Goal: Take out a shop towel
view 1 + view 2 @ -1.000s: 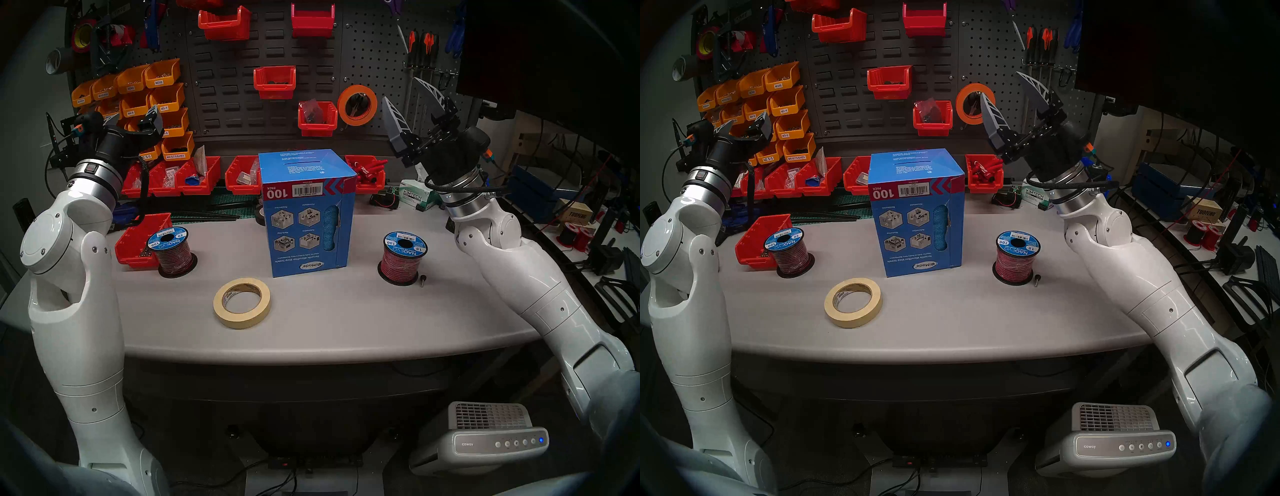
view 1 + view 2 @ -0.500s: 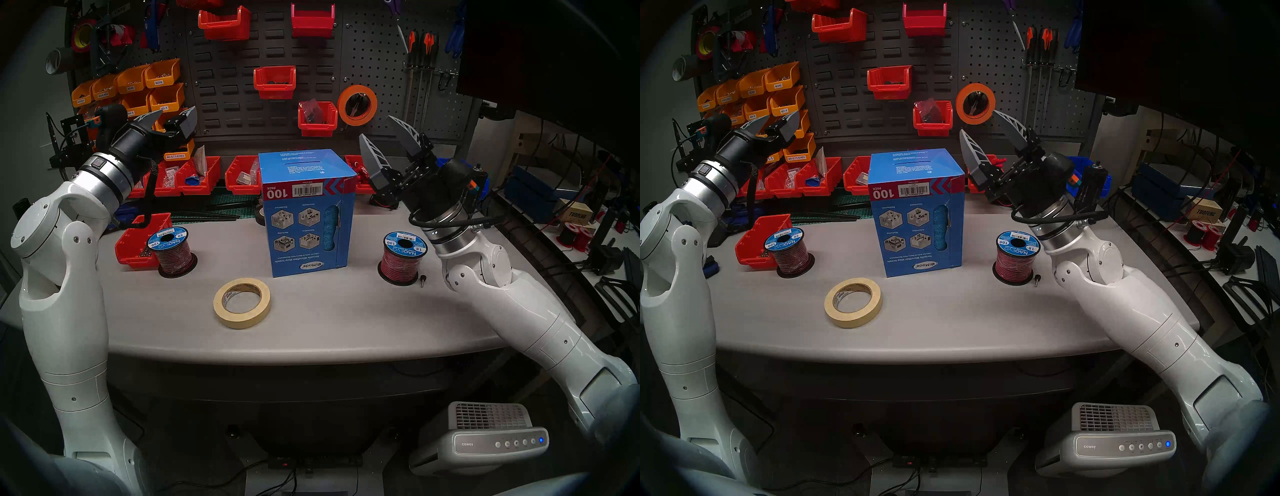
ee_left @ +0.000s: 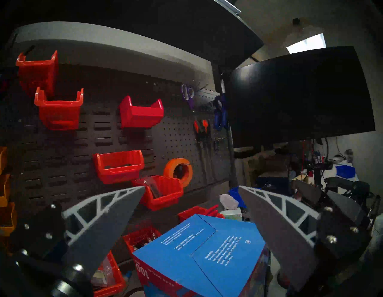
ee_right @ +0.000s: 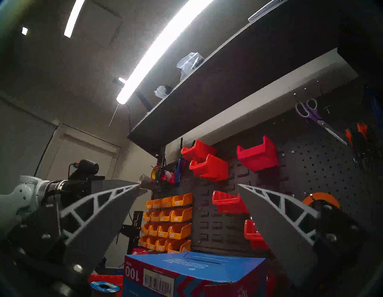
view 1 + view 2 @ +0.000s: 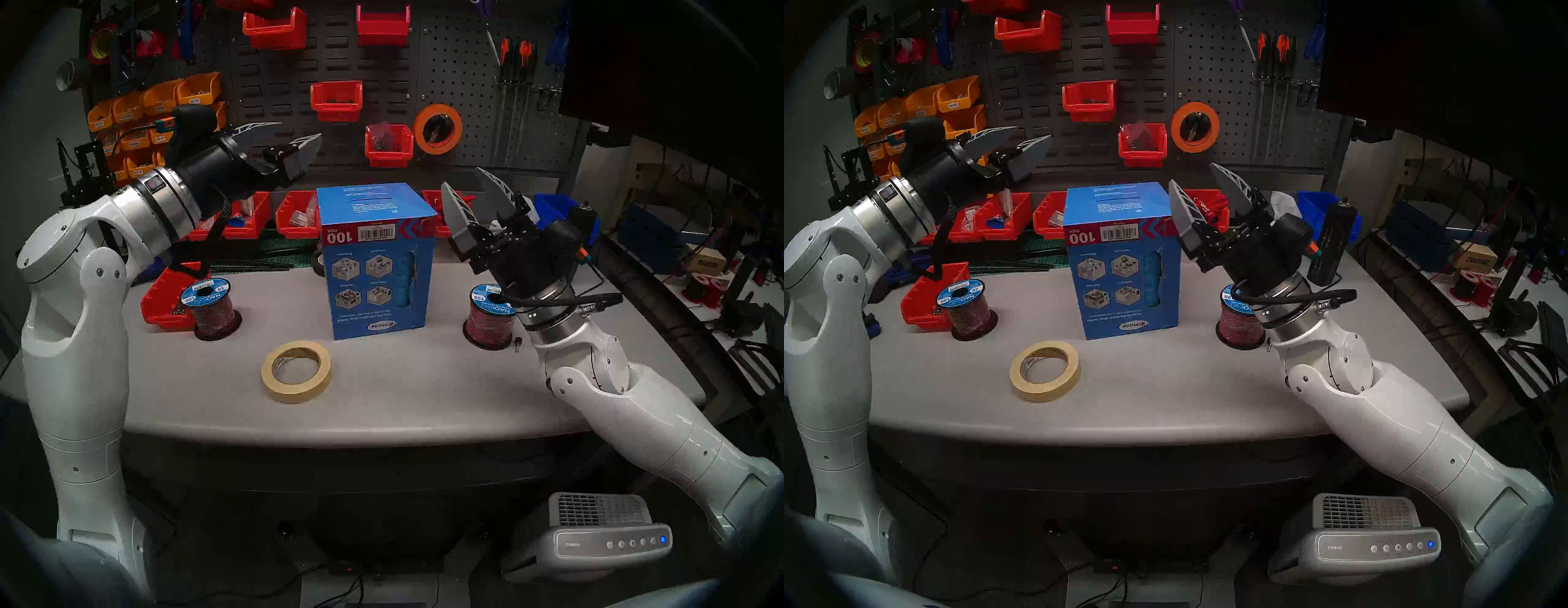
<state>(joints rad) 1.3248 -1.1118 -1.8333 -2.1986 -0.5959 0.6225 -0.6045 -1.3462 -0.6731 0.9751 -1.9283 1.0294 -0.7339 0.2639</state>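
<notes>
A tall blue carton (image 5: pixel 369 271) printed "100 pack" stands upside down mid-table. The shop towel (image 5: pixel 403 280) shows as a bright blue textured strip through a slot in the carton's front right edge. My left gripper (image 5: pixel 299 133) hangs open and empty above and left of the carton's top. In the left wrist view the carton top (image 3: pixel 203 248) lies below that gripper (image 3: pixel 191 186). My right gripper (image 5: pixel 461 178) is open and empty, just right of the carton's top right corner, fingers pointing up. The right wrist view has the carton (image 4: pixel 192 267) below the gripper (image 4: pixel 188 184).
A masking tape roll (image 5: pixel 296 371) lies in front of the carton. Wire spools stand left (image 5: pixel 210 310) and right (image 5: pixel 488 318), the right one under my right wrist. A red bin (image 5: pixel 163 297) sits far left. Behind is a pegboard (image 5: pixel 280 102) with bins.
Both arms have swung inward toward the carton. The left gripper moved right to above its left side. The right gripper dropped and moved left beside its top right corner. Both stayed open.
</notes>
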